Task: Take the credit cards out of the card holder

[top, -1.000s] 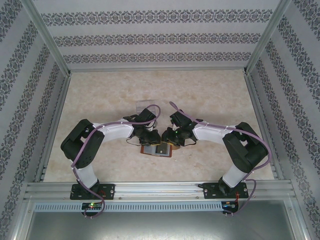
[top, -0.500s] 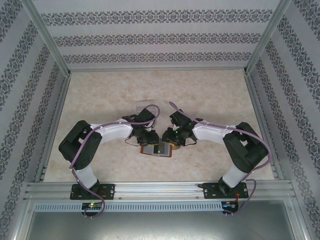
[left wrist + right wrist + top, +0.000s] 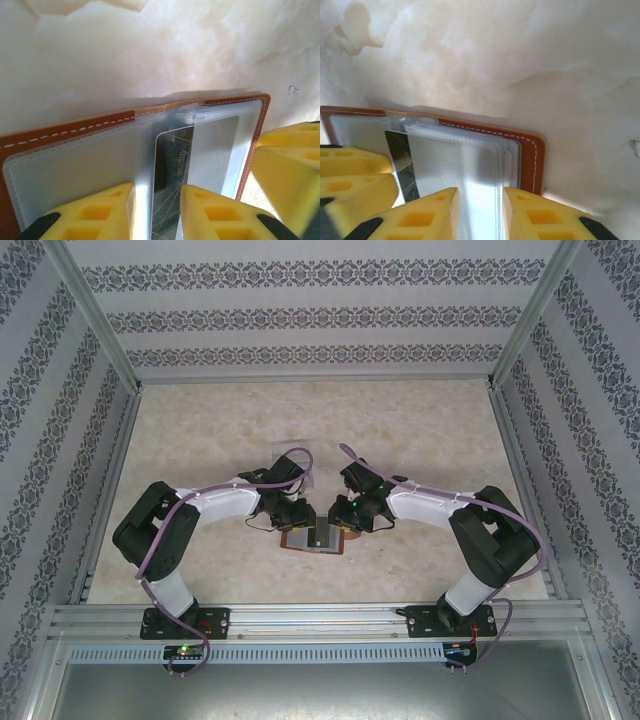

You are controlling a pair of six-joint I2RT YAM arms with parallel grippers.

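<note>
Now left gripper [image 3: 156, 192] and right gripper [image 3: 481, 195], both narrowly parted, over open card holder [image 3: 75, 131] on worktop [image 3: 150, 50]; credit card [image 3: 172, 160] tucked inside.

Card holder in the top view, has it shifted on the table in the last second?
No. The card holder sits just as far from the near aluminium rail as before.

No readable text, brand or number anywhere. Only faint pale lettering running lengthwise on the dark thin plastic card [image 3: 167, 185] tucked in the brown leather card holder [image 3: 70, 131], too blurred to make out; fine pale lines beside it, no digits discernible.
</note>
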